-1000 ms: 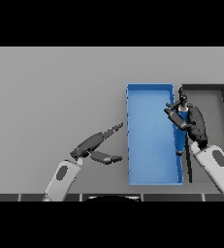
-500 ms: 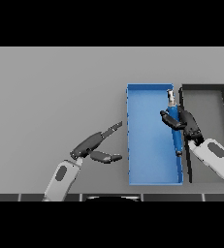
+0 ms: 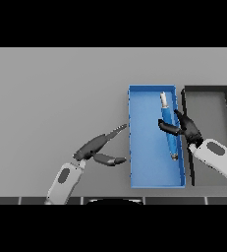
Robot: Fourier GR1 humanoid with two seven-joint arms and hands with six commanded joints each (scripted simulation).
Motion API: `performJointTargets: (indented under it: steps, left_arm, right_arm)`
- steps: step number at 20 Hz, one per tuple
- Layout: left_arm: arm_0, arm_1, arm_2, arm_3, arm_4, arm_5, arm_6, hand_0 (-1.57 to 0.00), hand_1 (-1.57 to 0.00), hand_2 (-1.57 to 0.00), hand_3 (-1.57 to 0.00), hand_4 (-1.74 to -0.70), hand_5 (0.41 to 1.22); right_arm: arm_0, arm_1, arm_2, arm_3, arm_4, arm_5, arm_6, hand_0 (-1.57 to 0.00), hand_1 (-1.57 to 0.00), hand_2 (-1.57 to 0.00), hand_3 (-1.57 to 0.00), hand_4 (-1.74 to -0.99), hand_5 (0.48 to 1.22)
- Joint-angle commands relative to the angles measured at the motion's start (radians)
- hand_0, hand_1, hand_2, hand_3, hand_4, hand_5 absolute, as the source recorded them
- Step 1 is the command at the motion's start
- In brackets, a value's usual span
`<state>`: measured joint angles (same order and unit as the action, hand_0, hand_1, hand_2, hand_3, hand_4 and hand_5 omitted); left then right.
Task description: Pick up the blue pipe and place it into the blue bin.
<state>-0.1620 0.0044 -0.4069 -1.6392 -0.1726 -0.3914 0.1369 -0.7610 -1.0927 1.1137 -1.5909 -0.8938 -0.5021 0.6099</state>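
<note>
head view: the blue pipe (image 3: 169, 127) is now being seen lying lengthwise inside the blue bin (image 3: 147, 174), near its right wall, its pale end pointing to the far end and its other end toward the near end. half a second ago it was being shown lengthwise and mostly visible in the right hand's grip along the bin's right wall; a second ago it was being carried higher, by the far right corner. so the pipe is being judged as lowered onto the bin floor, and the placing step is being taken as nearly done, with only the letting go left to confirm.

the right hand (image 3: 187, 129) is being held over the bin's right wall, just beside the pipe's middle. its thumb is being stretched across toward the pipe and appears to be touching it, while the fingers are being spread and relaxed rather than curled round it, so the hand is being read as released or releasing. whether any contact is being kept cannot be told for certain.

the left hand (image 3: 96, 146) is being kept idle on the grey table (image 3: 51, 98) left of the bin, fingers straight and pointing toward the bin's left wall, apart from it. a dark bin (image 3: 207, 90) is being shown to the right of the blue one.
</note>
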Motion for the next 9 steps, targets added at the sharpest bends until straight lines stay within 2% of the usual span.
performJointTargets:
  steps: [1,3,9]
  left_arm:
    - [0.001,0.0,0.0,0.002,-0.001,0.001,-0.007,0.0,0.0,0.0,0.0,-0.89,0.429]
    - [0.013,0.012,0.005,-0.001,0.003,-0.003,-0.024,0.0,0.0,0.0,0.0,-0.89,0.431]
    - [0.027,-0.001,-0.014,-0.025,-0.004,0.004,-0.01,0.0,0.0,0.0,0.0,-0.88,0.431]
  right_arm:
    - [-0.003,0.002,0.005,0.008,0.0,0.002,0.0,-0.02,-0.01,-0.01,-0.01,-1.03,0.682]
    - [-0.001,-0.009,0.007,0.001,0.004,0.01,-0.003,-0.01,-0.01,-0.01,0.0,-1.02,0.666]
    - [-0.005,-0.001,0.009,0.014,-0.002,0.033,-0.004,-0.01,-0.01,-0.01,0.0,-1.022,0.643]
